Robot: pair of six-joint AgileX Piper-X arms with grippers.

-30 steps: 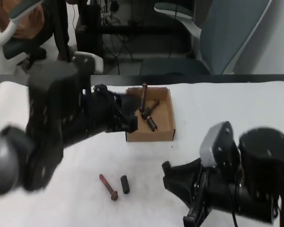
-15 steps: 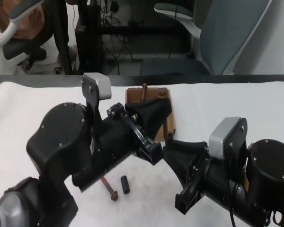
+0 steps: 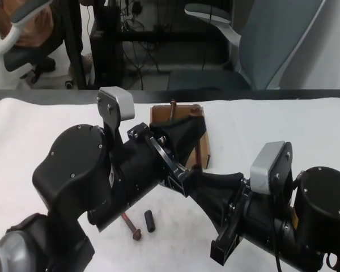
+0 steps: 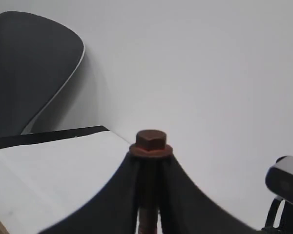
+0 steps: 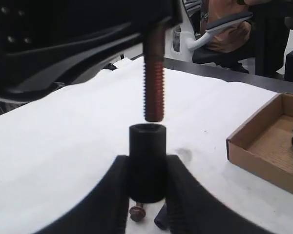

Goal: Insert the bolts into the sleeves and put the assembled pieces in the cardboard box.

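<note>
Visibly rusty threaded bolt (image 5: 154, 83); black hollow sleeve (image 5: 147, 161).

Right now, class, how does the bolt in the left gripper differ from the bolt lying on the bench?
The held bolt is clamped in the left gripper, raised off the bench; the loose bolt lies flat on the bench, ungripped. The held bolt's threaded tip sits just outside the sleeve in the right gripper; the loose bolt lies beside a loose sleeve, apart from it. Both are reddish-brown.

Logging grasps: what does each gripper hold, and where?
Left gripper: a bolt by its shank, under the head; right gripper: a sleeve by its sides.
</note>
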